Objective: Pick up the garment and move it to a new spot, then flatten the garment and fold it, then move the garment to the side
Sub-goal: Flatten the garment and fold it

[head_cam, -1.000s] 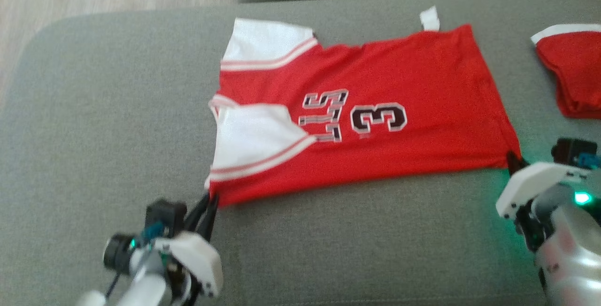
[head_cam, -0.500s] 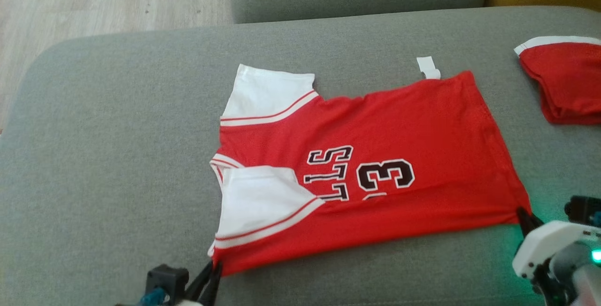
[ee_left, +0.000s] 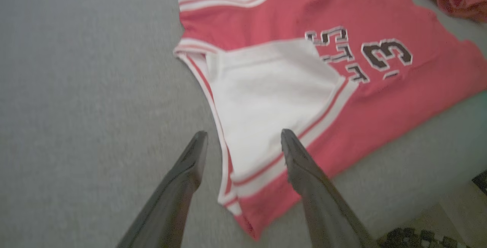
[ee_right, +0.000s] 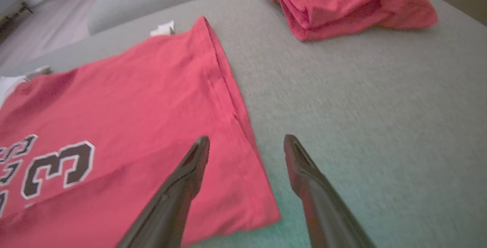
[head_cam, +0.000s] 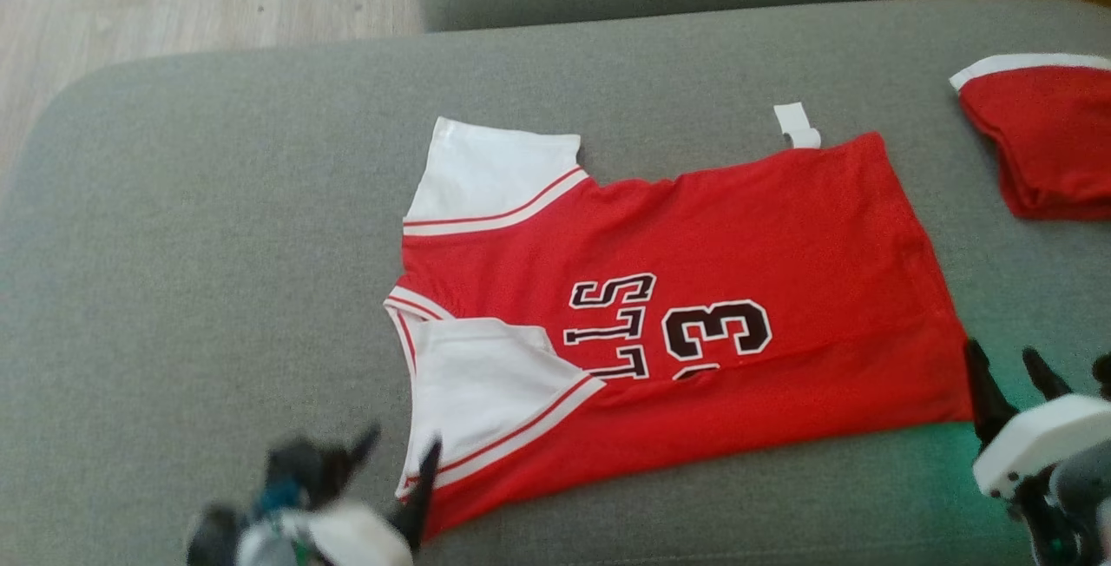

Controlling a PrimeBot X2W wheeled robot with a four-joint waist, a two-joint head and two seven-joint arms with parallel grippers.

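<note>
We see soft, even daylight; a green glow tints the cushion [head_cam: 911,462] beside the right gripper [head_cam: 1000,351]. Both wrist views are blurred and washed out.

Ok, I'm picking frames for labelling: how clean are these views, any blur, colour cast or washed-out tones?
Head view: left gripper badly blurred, jersey print legible, green glow on the sofa by the right gripper. Left wrist view: soft throughout, red washed toward pink. Right wrist view: soft, sofa weave streaked, teal tint at the jersey's near corner.
</note>
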